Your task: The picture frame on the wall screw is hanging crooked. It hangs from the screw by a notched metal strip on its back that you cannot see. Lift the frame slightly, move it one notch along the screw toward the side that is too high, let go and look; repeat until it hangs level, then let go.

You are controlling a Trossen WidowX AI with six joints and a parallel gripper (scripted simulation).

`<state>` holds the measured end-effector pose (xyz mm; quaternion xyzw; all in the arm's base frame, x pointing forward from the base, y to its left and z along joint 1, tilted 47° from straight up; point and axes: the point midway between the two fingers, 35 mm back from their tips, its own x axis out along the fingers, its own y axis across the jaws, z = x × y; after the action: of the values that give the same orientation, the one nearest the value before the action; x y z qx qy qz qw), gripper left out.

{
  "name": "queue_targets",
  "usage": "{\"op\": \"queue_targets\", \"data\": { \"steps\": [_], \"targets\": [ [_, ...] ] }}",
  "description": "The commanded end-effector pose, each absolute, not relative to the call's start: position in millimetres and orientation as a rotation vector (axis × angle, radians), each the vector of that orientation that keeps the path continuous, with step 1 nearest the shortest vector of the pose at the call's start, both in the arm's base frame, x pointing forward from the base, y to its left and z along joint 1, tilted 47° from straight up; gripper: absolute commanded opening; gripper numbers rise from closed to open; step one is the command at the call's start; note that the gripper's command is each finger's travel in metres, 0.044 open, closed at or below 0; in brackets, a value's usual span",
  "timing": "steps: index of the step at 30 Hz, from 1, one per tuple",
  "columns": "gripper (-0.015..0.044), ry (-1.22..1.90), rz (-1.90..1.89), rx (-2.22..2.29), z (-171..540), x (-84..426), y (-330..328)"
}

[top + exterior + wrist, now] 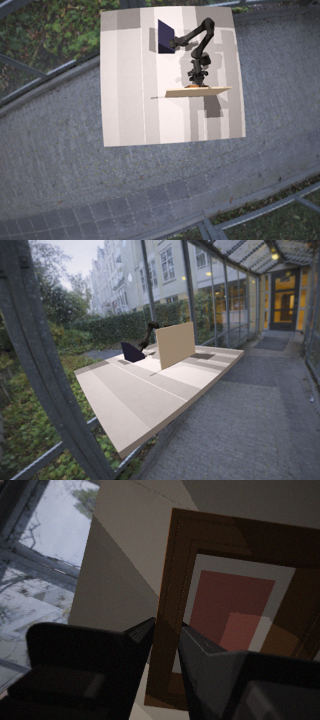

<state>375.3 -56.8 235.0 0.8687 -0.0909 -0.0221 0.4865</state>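
Note:
The picture frame (175, 570) (192, 86) is brown, with a white mat and a red picture. It is against the near face of the tan upright wall panel (115, 570) (191, 92) (175, 345). My gripper (166, 624) (199, 84) is shut on the frame's left side bar, as the wrist view shows, one finger on each side of it. The frame's right part runs out of the wrist view. The screw and the notched strip are hidden. The exterior camera sees only the panel's back, which hides frame and gripper. How far the frame tilts, I cannot tell surely.
A dark blue wedge-shaped block (165, 38) (131, 353) stands beside the arm's base end. The arm (206, 33) (148, 335) bends over between it and the panel. The pale table (129, 103) (129, 395) carries all of these, crossed by shadow bands.

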Motion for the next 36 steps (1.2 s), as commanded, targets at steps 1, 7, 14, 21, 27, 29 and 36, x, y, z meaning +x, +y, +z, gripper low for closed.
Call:
{"op": "queue_targets", "data": {
  "steps": [1, 7, 14, 21, 27, 29, 36],
  "targets": [
    [0.0000, -0.222, -0.053, 2.117, 236.4, 375.1, -57.6],
    [0.0000, -0.222, -0.053, 2.117, 238.1, 374.8, -58.6],
    [0.0000, -0.222, -0.053, 2.117, 240.0, 374.5, -59.7],
    [0.0000, -0.222, -0.053, 2.117, 241.2, 374.3, -60.5],
    [0.0000, -0.222, -0.053, 2.117, 241.4, 374.3, -60.6],
    [0.0000, -0.222, -0.053, 2.117, 241.1, 374.3, -60.4],
    [0.0000, -0.222, -0.053, 2.117, 240.3, 374.5, -60.0]
  ]
}}
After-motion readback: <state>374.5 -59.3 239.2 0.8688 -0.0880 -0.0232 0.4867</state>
